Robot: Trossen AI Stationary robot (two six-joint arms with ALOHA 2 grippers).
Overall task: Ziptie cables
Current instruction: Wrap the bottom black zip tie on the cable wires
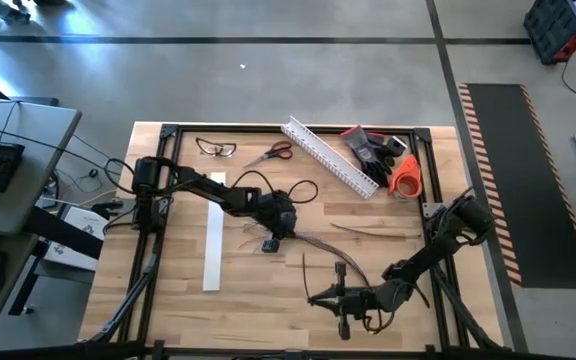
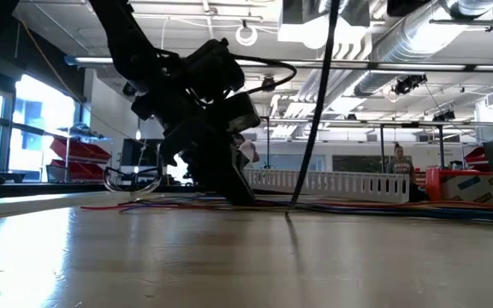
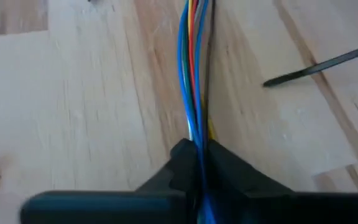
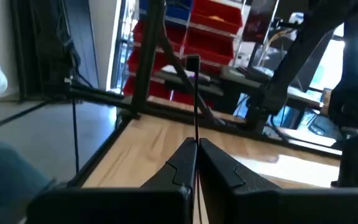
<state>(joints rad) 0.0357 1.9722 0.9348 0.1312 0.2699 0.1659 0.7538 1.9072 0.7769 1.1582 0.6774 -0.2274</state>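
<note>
Nearest you, close to the front edge of the pale wooden table (image 1: 168, 300) and right of its middle, your right gripper (image 1: 320, 297) has its fingers pressed together on a thin, stiff dark ziptie (image 4: 194, 99), which stands up from between them in the right wrist view. More thin dark zipties (image 1: 373, 231) lie flat toward the table's right edge.

At the table's middle, your left gripper (image 1: 272, 243) is pinched on the bundle of thin multicoloured cables (image 3: 194, 68): blue, red, orange and dark strands run together from between its fingers along the wood.

Toward the back edge lie a white slotted plastic channel (image 1: 328, 156), red-handled scissors (image 1: 270, 153), clear safety glasses (image 1: 216, 148) and an orange tape roll (image 1: 405, 175).
</note>
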